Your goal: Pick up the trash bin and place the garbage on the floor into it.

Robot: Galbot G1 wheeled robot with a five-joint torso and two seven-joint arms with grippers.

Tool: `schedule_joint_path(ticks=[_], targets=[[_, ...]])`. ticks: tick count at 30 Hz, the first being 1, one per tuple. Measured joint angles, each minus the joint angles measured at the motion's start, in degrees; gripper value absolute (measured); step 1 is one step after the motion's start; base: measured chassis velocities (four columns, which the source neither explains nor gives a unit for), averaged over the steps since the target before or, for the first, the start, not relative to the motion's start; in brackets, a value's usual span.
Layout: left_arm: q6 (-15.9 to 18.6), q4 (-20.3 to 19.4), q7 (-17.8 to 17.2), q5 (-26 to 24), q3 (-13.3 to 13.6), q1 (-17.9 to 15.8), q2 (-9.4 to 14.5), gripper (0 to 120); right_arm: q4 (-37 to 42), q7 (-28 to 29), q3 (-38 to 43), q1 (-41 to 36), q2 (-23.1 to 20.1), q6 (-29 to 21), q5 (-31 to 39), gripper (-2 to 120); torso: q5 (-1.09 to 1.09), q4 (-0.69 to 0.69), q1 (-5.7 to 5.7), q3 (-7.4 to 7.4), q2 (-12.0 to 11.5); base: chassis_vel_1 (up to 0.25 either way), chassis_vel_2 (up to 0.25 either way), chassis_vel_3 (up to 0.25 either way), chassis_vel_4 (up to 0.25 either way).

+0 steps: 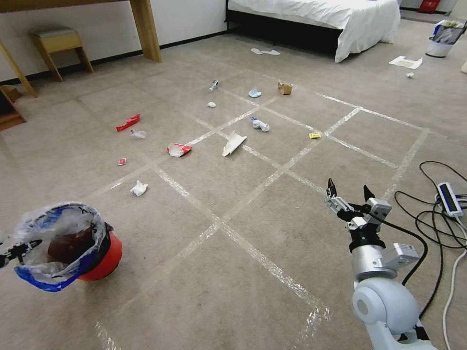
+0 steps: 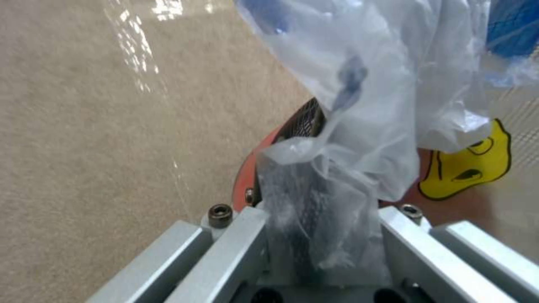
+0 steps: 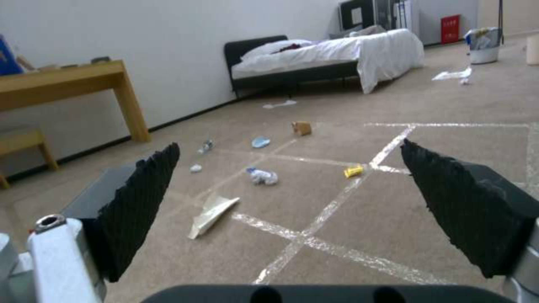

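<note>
The red trash bin (image 1: 104,257) with its clear, blue-edged bag hangs tilted at the lower left. My left gripper (image 1: 22,249) is shut on its near rim. In the left wrist view the left gripper (image 2: 320,202) pinches bag and red rim (image 2: 252,168) together. My right gripper (image 1: 350,192) is open over bare floor (image 1: 272,218) at the right, its right gripper (image 3: 290,144) jaws wide apart. Garbage lies ahead: white tissue (image 1: 139,188), red wrapper (image 1: 128,122), folded white paper (image 1: 233,143), yellow packet (image 1: 314,135), blue mask (image 1: 255,93), brown paper bag (image 1: 284,87).
Black cables and a power strip (image 1: 448,198) lie on the carpet at the far right. A bed (image 1: 331,19) and a white bin (image 1: 442,36) stand at the back right. A wooden desk leg (image 1: 146,29) and stool (image 1: 58,46) are at the back left.
</note>
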Motion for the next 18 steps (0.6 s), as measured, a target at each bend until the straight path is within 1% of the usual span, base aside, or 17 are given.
schedule_joint_path(ticks=[1,2,3,4,5,7,8,10,11,12,13,14,16,17,18], targets=[[0.1,-2.4,-2.3,-2.6,-1.1,1.1,0.0,0,0.1,0.2,0.0,0.1,-0.3,-0.1,0.6,100,0.0,0.0,0.0,0.0,0.0,0.0,0.0,0.0,0.0],[0.1,-5.6,-5.5,-6.4,-2.5,2.2,-0.2,0,0.2,0.3,-0.2,0.1,-0.8,-0.2,1.3,100,0.01,0.0,0.0,0.0,0.0,0.0,0.0,0.0,0.0],[0.1,-5.6,-5.5,-6.4,-2.5,2.2,-0.2,0,0.2,0.3,-0.2,0.1,-0.8,-0.2,1.3,100,0.01,0.0,0.0,0.0,0.0,0.0,0.0,0.0,0.0],[0.1,-8.7,-7.4,-9.0,-3.7,3.1,-0.8,0,0.3,0.3,-0.3,0.2,-1.1,-0.2,1.8,100,0.02,0.0,0.0,0.0,0.0,0.0,0.0,0.0,0.0],[0.1,-8.7,-7.4,-9.0,-3.7,3.1,-0.8,0,0.3,0.3,-0.3,0.2,-1.1,-0.2,1.8,100,0.02,0.0,0.0,0.0,0.0,0.0,0.0,0.0,0.0],[0.1,-15.1,-9.6,-11.5,-4.9,4.4,-2.6,0,0.8,0.3,-0.4,0.2,-1.5,-0.2,2.3,100,0.02,0.01,0.0,0.0,0.0,0.0,0.0,0.0,0.0],[0.1,-15.1,-9.6,-11.5,-4.9,4.4,-2.6,0,0.8,0.3,-0.4,0.2,-1.5,-0.2,2.3,100,0.02,0.01,0.0,0.0,0.0,0.0,0.0,0.0,0.0],[0.1,-20.6,-12.0,-13.6,-4.8,4.8,-4.3,0,1.8,0.4,0.1,-0.3,-1.6,-0.2,2.6,100,0.02,0.01,0.0,0.0,0.0,0.0,0.0,0.0,0.0],[0.1,-20.6,-12.0,-13.6,-4.8,4.8,-4.3,0,1.8,0.4,0.1,-0.3,-1.6,-0.2,2.6,100,0.02,0.01,0.0,0.0,0.0,0.0,0.0,0.0,0.0],[0.1,-24.2,-13.5,-14.5,-4.5,4.9,-5.4,0,2.5,0.4,0.8,-0.9,-1.6,-0.3,2.8,100,0.02,-0.02,0.0,0.0,0.0,0.0,0.0,0.0,0.0],[0.1,-27.0,-14.9,-15.0,-4.3,5.1,-6.4,0,3.2,0.4,1.5,-1.3,-1.6,-0.4,2.9,100,0.03,-0.03,0.0,0.0,0.0,0.0,0.0,0.0,0.0],[0.1,-27.0,-14.9,-15.0,-4.3,5.1,-6.4,0,3.2,0.4,1.5,-1.3,-1.6,-0.4,2.9,100,0.03,-0.03,0.0,0.0,0.0,0.0,0.0,0.0,0.0],[0.1,-30.9,-17.6,-15.6,-3.8,5.6,-8.0,0,4.1,0.4,2.5,-2.1,-1.7,-0.4,3.3,100,0.02,-0.01,0.0,-0.01,0.0,0.0,0.0,0.0,0.0],[0.1,-30.9,-17.6,-15.6,-3.8,5.6,-8.0,0,4.1,0.4,2.5,-2.1,-1.7,-0.4,3.3,100,0.02,-0.01,0.0,-0.01,0.0,0.0,0.0,0.0,0.0],[0.1,-33.0,-19.4,-15.8,-3.6,6.2,-8.7,0,4.5,0.4,2.9,-2.4,-1.6,-0.4,3.4,100,0.02,-0.01,0.0,-0.01,0.0,0.0,0.0,0.0,0.0]])
